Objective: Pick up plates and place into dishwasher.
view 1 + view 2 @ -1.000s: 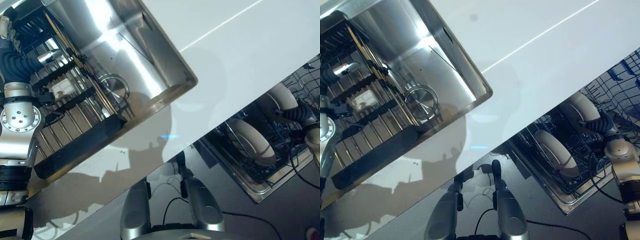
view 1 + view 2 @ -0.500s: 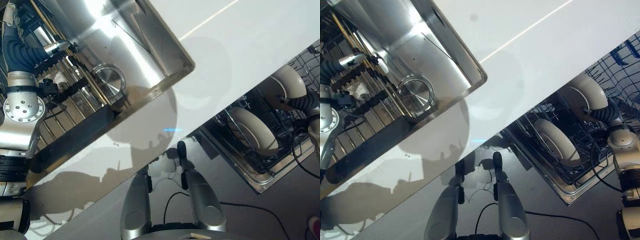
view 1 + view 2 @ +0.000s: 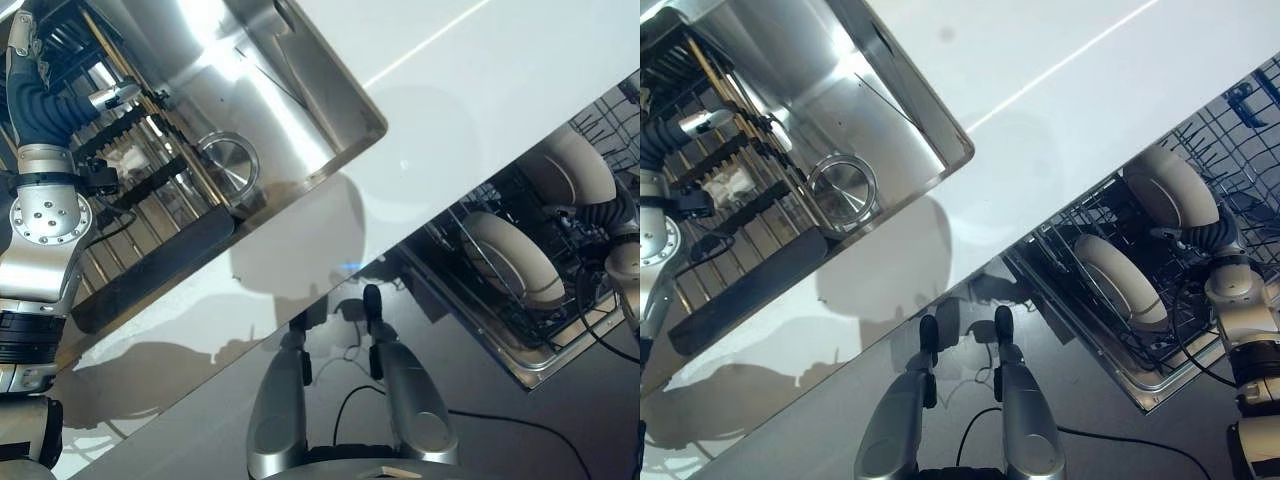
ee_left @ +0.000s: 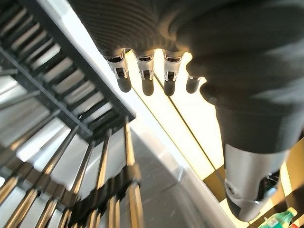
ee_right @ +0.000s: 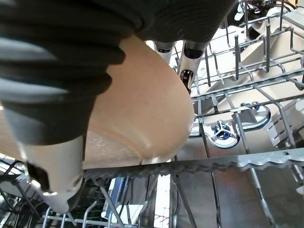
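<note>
Two beige plates stand on edge in the dishwasher's lower rack [image 3: 1110, 350]: a nearer plate [image 3: 510, 258] and a farther plate [image 3: 580, 170]. My right hand [image 3: 1212, 232] reaches in from the right and is opening around the farther plate [image 5: 142, 118], with its fingers [image 5: 190, 61] behind the rim and its thumb [image 5: 57, 161] on the near side. The plate's lower edge is down among the rack's wire tines [image 5: 247, 95]. My left hand [image 3: 112, 97] hangs over the drying rack [image 3: 150, 200] in the sink, and its fingers [image 4: 142, 80] are relaxed and hold nothing.
A steel sink [image 3: 300, 90] with a round drain [image 3: 228, 165] is set into the white counter [image 3: 480, 90]. The dark-barred drying rack [image 4: 71, 114] fills the sink's left part. A green bottle [image 4: 280, 221] shows past the sink's edge.
The whole picture has shifted, so the camera moved. My right hand stays on the farther plate in the rack, and my left hand stays over the sink rack.
</note>
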Motion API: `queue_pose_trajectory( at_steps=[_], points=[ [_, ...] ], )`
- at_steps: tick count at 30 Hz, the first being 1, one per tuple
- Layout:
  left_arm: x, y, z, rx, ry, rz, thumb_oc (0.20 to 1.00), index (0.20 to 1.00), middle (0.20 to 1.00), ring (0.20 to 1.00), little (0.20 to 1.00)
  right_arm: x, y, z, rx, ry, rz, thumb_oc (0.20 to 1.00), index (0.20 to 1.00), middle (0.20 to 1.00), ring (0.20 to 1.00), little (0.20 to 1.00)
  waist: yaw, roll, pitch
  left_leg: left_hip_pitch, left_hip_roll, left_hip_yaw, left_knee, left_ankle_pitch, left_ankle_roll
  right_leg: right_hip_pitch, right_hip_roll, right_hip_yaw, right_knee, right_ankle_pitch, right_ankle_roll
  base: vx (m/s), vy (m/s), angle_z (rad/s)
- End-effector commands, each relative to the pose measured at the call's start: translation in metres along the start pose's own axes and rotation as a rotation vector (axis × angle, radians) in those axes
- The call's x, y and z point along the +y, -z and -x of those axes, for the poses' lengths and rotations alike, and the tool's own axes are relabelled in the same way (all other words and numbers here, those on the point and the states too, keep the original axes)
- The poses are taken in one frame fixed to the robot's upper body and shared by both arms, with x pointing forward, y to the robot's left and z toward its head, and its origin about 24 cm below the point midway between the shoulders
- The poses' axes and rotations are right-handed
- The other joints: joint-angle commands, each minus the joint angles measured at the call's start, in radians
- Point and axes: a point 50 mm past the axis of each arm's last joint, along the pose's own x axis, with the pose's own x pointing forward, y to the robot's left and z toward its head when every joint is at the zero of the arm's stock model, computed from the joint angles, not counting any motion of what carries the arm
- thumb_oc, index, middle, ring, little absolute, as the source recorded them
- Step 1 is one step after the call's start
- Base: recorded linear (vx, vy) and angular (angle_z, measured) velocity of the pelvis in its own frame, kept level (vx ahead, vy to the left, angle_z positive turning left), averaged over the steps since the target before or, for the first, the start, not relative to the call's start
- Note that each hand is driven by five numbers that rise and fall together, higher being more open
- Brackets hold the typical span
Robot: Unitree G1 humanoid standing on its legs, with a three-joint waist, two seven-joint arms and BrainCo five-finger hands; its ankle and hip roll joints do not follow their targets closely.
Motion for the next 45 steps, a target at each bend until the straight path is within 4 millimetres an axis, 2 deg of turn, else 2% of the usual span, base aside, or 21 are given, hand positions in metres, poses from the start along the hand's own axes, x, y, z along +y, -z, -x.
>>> queue_pose_trajectory(
  at_steps=[1,5,13,17,19,23,27,33,37,41,43,45],
  points=[
    [0.013,-0.006,0.001,-0.030,-0.053,0.048,1.000,1.000,1.000,1.000,1.000,0.018,0.021,0.014,0.057,-0.054,0.060,1.000,1.000,1.000,1.000,1.000,0.005,-0.013,-0.068,-0.085,-0.038,-0.026,0.018,0.032,0.036,-0.028,-0.026,-0.054,0.054,-0.041,0.051,0.04,0.007,0.05],
    [0.016,0.003,0.005,0.002,-0.049,0.066,1.000,1.000,1.000,1.000,1.000,0.013,0.020,0.015,0.038,-0.017,0.057,1.000,1.000,1.000,1.000,1.000,0.006,-0.019,-0.085,-0.071,-0.038,-0.022,0.016,0.028,0.038,-0.013,-0.027,-0.055,0.051,-0.041,0.051,0.02,0.021,0.00],
    [0.020,0.020,0.026,0.063,-0.039,0.084,1.000,1.000,1.000,1.000,1.000,0.003,0.013,0.026,-0.020,0.073,0.058,1.000,1.000,1.000,1.000,1.000,-0.001,-0.032,-0.124,-0.035,-0.039,-0.012,0.009,0.018,0.046,0.020,-0.025,-0.048,0.041,-0.045,0.054,0.02,0.038,0.00],
    [0.022,0.030,0.036,0.102,-0.046,0.093,1.000,1.000,1.000,1.000,1.000,-0.003,0.005,0.031,-0.061,0.167,-0.009,1.000,1.000,1.000,1.000,1.000,-0.006,-0.037,-0.145,-0.012,-0.038,-0.005,0.006,0.012,0.049,0.040,-0.025,-0.043,0.037,-0.049,0.056,0.03,0.044,-0.02],
    [0.022,0.044,0.053,0.150,-0.052,0.105,1.000,1.000,1.000,1.000,1.000,-0.002,0.000,0.043,-0.103,0.281,-0.122,1.000,1.000,1.000,1.000,1.000,-0.016,-0.040,-0.165,0.008,-0.036,0.000,0.004,0.007,0.052,0.055,-0.021,-0.032,0.037,-0.053,0.057,0.04,0.077,-0.07],
    [0.015,0.057,0.077,0.200,-0.041,0.108,1.000,1.000,1.000,1.000,1.000,0.008,0.001,0.059,-0.119,0.378,-0.195,1.000,1.000,1.000,1.000,1.000,-0.028,-0.038,-0.200,0.040,-0.034,0.012,0.000,-0.001,0.057,0.082,-0.019,-0.017,0.028,-0.055,0.059,0.06,0.081,-0.09],
    [0.013,0.063,0.087,0.237,-0.042,0.108,1.000,1.000,1.000,1.000,1.000,0.008,-0.004,0.066,-0.147,0.429,-0.212,1.000,1.000,1.000,1.000,1.000,-0.036,-0.032,-0.226,0.066,-0.032,0.018,-0.001,-0.007,0.058,0.105,-0.020,-0.005,0.022,-0.057,0.061,0.06,0.064,-0.07],
    [0.019,0.075,0.104,0.300,-0.053,0.117,1.000,1.000,1.000,1.000,1.000,0.005,-0.001,0.078,-0.150,0.490,-0.231,1.000,1.000,1.000,1.000,1.000,-0.056,-0.017,-0.244,0.077,-0.034,0.029,0.034,-0.024,0.056,0.106,-0.021,0.012,0.042,-0.065,0.056,0.00,0.075,-0.03],
    [0.018,0.080,0.118,0.337,-0.045,0.133,1.000,1.000,1.000,1.000,1.000,0.006,0.004,0.083,-0.136,0.486,-0.257,1.000,1.000,1.000,1.000,1.000,-0.068,-0.015,-0.246,0.067,-0.048,0.030,0.130,-0.062,0.058,0.114,-0.032,0.026,0.059,-0.069,0.046,0.01,0.115,-0.10],
    [0.015,0.088,0.141,0.413,-0.020,0.132,1.000,1.000,1.000,1.000,1.000,0.015,0.016,0.088,-0.099,0.463,-0.270,1.000,1.000,1.000,1.000,1.000,-0.065,-0.021,-0.265,0.051,-0.100,-0.018,0.323,-0.168,0.076,0.149,-0.057,0.077,0.077,-0.070,0.038,0.12,0.163,-0.26],
    [0.018,0.090,0.150,0.437,-0.007,0.132,1.000,1.000,1.000,1.000,1.000,0.017,0.021,0.092,-0.081,0.461,-0.275,1.000,1.000,1.000,1.000,1.000,-0.067,-0.017,-0.278,0.058,-0.102,-0.003,0.348,-0.193,0.083,0.164,-0.059,0.095,0.078,-0.071,0.041,0.13,0.224,-0.46],
    [0.017,0.094,0.159,0.475,0.011,0.141,1.000,1.000,1.000,1.000,1.000,0.021,0.029,0.102,-0.065,0.455,-0.260,1.000,1.000,1.000,1.000,1.000,-0.090,0.007,-0.300,0.104,-0.109,0.020,0.296,-0.185,0.094,0.169,-0.064,0.118,0.090,-0.079,0.054,0.11,0.381,-0.39]
  ],
)
